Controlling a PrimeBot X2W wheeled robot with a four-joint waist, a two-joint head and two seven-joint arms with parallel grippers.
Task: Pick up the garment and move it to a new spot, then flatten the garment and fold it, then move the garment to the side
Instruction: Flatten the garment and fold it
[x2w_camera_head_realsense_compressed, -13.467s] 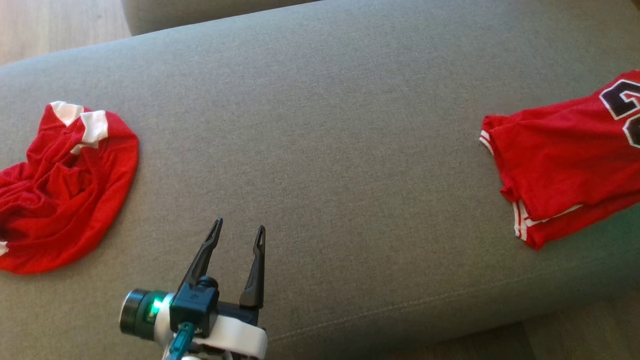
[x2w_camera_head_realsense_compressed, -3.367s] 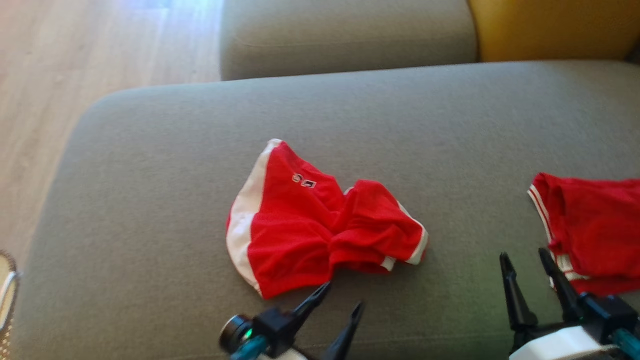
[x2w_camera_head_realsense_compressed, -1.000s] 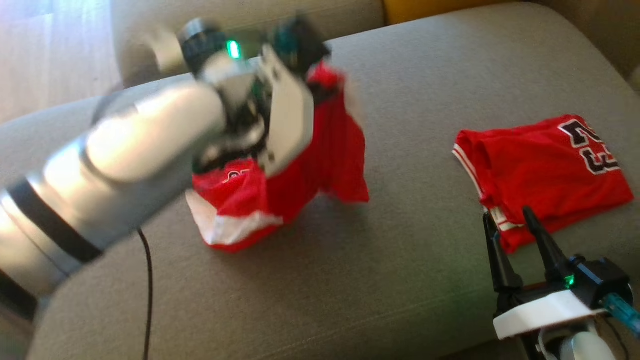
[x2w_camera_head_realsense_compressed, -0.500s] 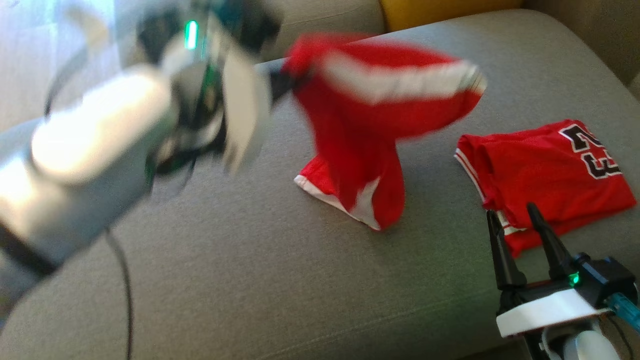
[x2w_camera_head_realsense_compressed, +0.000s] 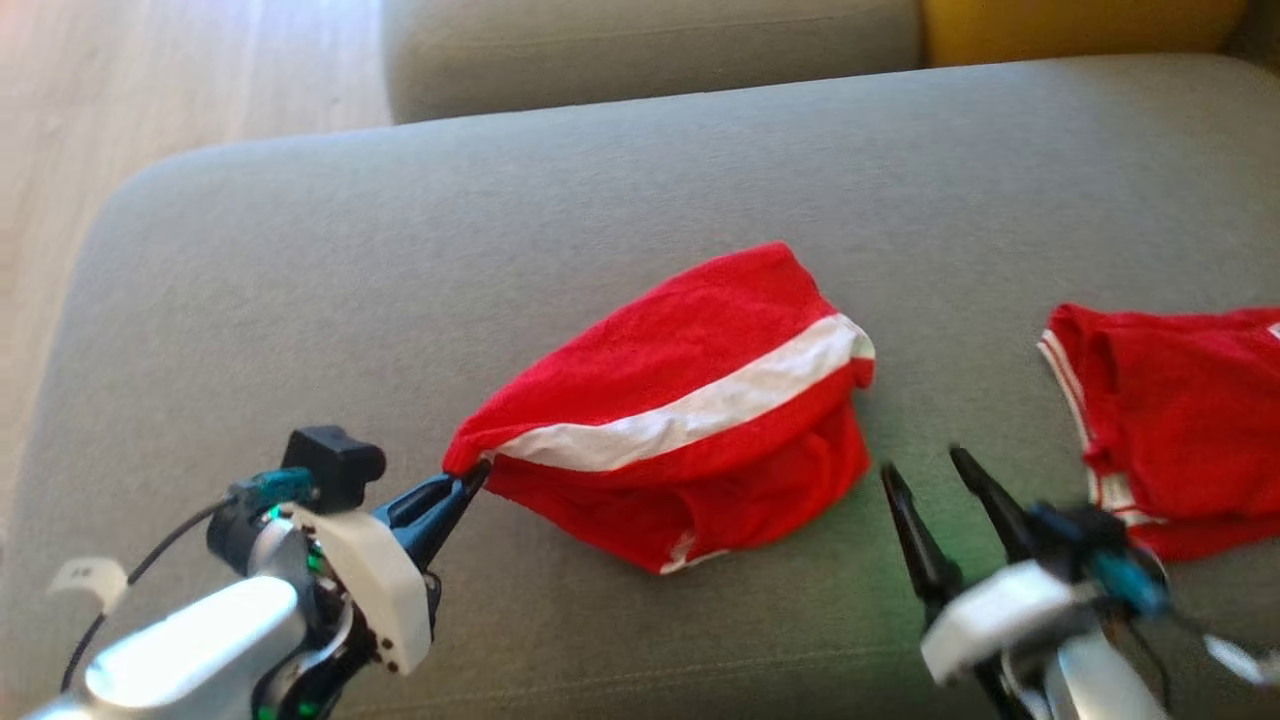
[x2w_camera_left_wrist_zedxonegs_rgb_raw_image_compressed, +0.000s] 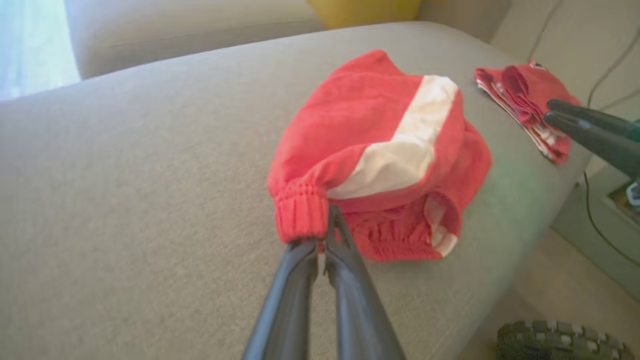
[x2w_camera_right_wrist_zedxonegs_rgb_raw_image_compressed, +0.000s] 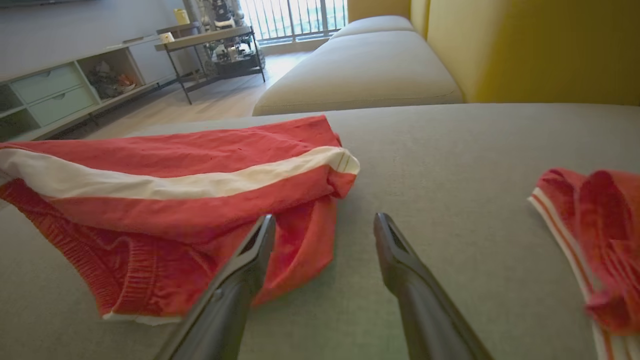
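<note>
Red shorts with a white side stripe (x2w_camera_head_realsense_compressed: 690, 420) (x2w_camera_left_wrist_zedxonegs_rgb_raw_image_compressed: 380, 150) (x2w_camera_right_wrist_zedxonegs_rgb_raw_image_compressed: 165, 200) lie crumpled in the middle of the grey sofa cushion (x2w_camera_head_realsense_compressed: 400, 260). My left gripper (x2w_camera_head_realsense_compressed: 465, 478) (x2w_camera_left_wrist_zedxonegs_rgb_raw_image_compressed: 325, 235) is shut on the elastic waistband at the shorts' left corner, low over the cushion. My right gripper (x2w_camera_head_realsense_compressed: 925, 468) (x2w_camera_right_wrist_zedxonegs_rgb_raw_image_compressed: 325, 222) hovers open just right of the shorts, nothing between its fingers; its left finger overlaps the shorts' hem in the right wrist view.
A folded red jersey (x2w_camera_head_realsense_compressed: 1170, 420) (x2w_camera_right_wrist_zedxonegs_rgb_raw_image_compressed: 595, 240) (x2w_camera_left_wrist_zedxonegs_rgb_raw_image_compressed: 525, 100) lies at the cushion's right end. A second grey cushion (x2w_camera_head_realsense_compressed: 640, 45) and a yellow backrest (x2w_camera_head_realsense_compressed: 1080, 25) lie behind. Wooden floor (x2w_camera_head_realsense_compressed: 150, 90) runs left of the sofa. Shelves and a table (x2w_camera_right_wrist_zedxonegs_rgb_raw_image_compressed: 100, 70) stand beyond.
My left arm swung the shorts through the air, then came down to the lower left; the shorts now rest spread on the cushion. The right gripper shifted left towards them. The camera moved too.
</note>
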